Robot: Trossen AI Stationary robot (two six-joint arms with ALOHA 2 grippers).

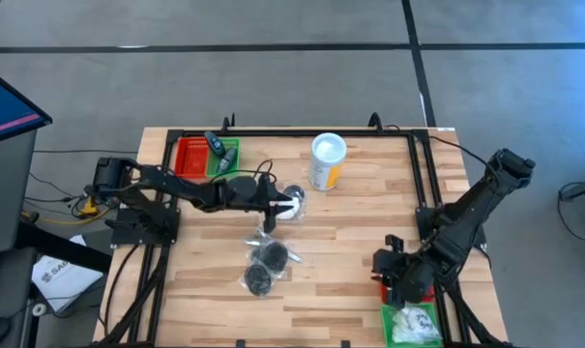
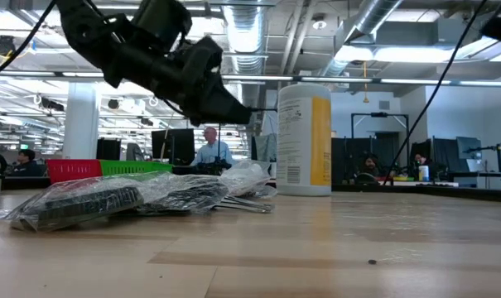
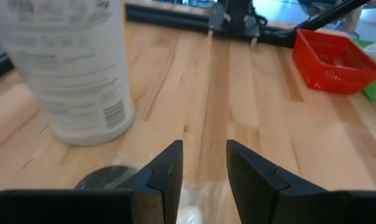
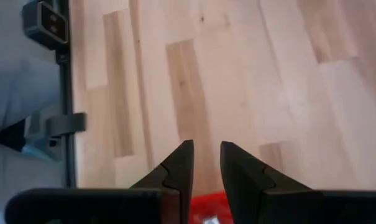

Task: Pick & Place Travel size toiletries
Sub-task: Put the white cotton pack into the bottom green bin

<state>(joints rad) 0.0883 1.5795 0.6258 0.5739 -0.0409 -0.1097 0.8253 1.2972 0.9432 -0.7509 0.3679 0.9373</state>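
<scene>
Two dark round pucks in clear wrap [image 1: 270, 255] [image 1: 258, 279] lie flat mid-table. A third wrapped item, whitish with a dark puck [image 1: 292, 205] [image 3: 104, 177], lies near the yellow canister [image 1: 327, 160]. My left gripper [image 1: 278, 203] [image 3: 204, 144] hovers open just above that wrapped item, slanting down, with only table and clear wrap [image 3: 194, 199] showing between its fingers. In the low view the left gripper [image 2: 243, 112] stands clear above the pile. My right gripper [image 1: 387, 266] [image 4: 206, 144] hangs open, pointing down, over the near-right red basket [image 4: 206, 205], with nothing between its fingers.
A red basket [image 1: 190, 157] and a green basket [image 1: 226, 159] with two small dark items [image 1: 218, 145] stand at the far left. At the near right, a green basket [image 1: 429, 311] holding white packets [image 1: 408, 327] stands beside the red one. A black frame rail [image 1: 418, 164] borders the table.
</scene>
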